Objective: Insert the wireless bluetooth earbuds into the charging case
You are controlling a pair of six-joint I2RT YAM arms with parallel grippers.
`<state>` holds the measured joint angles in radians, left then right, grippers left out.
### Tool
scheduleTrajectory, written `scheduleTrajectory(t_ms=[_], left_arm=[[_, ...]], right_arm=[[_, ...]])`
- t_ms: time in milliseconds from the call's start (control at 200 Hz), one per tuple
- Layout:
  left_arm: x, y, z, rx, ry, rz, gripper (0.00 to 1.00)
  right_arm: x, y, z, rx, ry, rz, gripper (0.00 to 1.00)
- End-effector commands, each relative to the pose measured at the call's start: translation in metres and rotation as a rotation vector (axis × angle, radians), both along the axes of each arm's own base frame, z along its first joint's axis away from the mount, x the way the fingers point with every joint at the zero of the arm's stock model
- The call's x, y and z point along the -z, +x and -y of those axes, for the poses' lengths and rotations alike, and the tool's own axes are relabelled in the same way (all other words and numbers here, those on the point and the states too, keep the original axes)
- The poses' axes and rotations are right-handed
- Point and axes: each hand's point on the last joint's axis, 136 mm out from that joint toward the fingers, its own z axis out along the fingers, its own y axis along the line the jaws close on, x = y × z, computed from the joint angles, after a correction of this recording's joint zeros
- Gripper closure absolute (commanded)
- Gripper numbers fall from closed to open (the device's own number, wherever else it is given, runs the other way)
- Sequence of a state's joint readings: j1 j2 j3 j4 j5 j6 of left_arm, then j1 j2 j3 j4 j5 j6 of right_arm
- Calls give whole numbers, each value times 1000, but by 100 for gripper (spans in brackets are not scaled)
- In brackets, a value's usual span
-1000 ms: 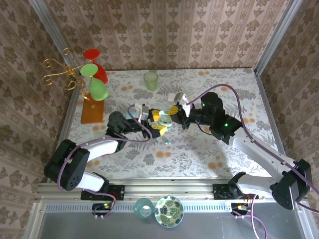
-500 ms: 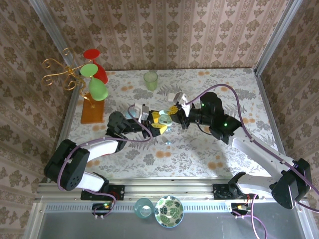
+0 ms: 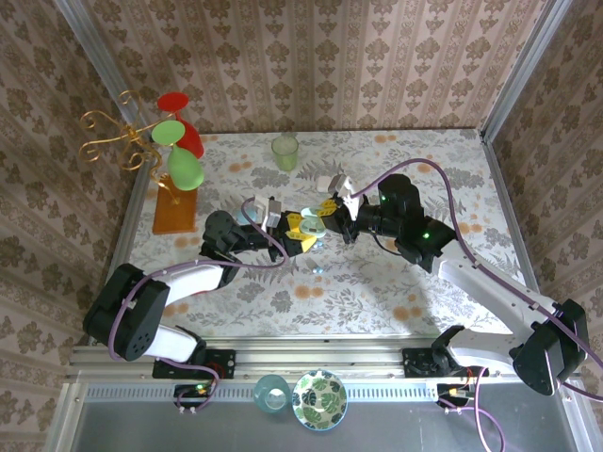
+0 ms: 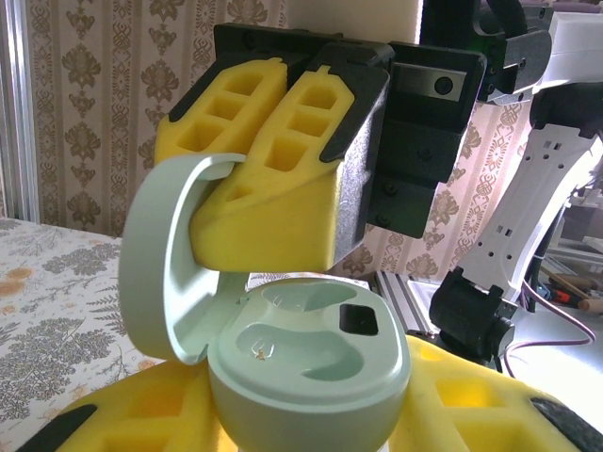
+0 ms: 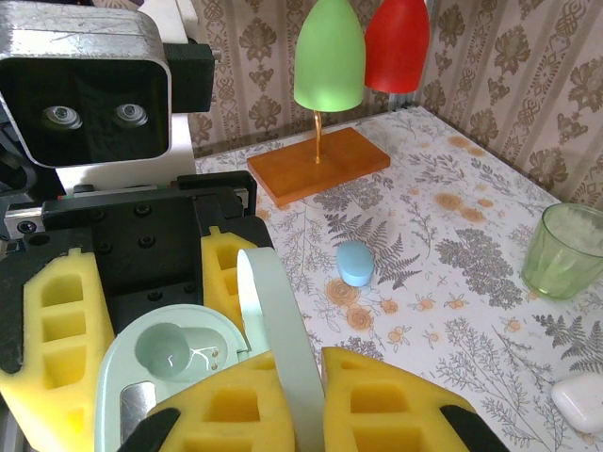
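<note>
Two empty wells face upward in mint charging case: base clamped by left gripper, upright lid pinched by right gripper. Probable earbuds: tiny pale pieces on table, just base-side of case.

Now the left arm: white shells are seen, broken up by black joints. The right arm is finished in the same white and black. A purple cable is strung along each arm. A small green light is lit on the right arm's dark wrist. The left gripper and right gripper are fitted with yellow foam pads, moulded with square hollows and backed in black. The black mounting block is studded with screws. A silver-framed camera housing with two lenses is carried above it.
</note>
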<state>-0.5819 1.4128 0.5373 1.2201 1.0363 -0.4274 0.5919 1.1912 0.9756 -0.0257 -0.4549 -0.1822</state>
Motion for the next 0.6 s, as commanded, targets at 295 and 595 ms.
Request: scheduleTrajectory(t_ms=[295, 595], left_arm=[[-6, -1, -1, -6, -27, 100, 71], [1, 6, -5, -60, -24, 121, 71]], right_arm=[[-12, 3, 3, 52, 50, 1, 65], [-20, 1, 8, 65, 93, -16, 32]])
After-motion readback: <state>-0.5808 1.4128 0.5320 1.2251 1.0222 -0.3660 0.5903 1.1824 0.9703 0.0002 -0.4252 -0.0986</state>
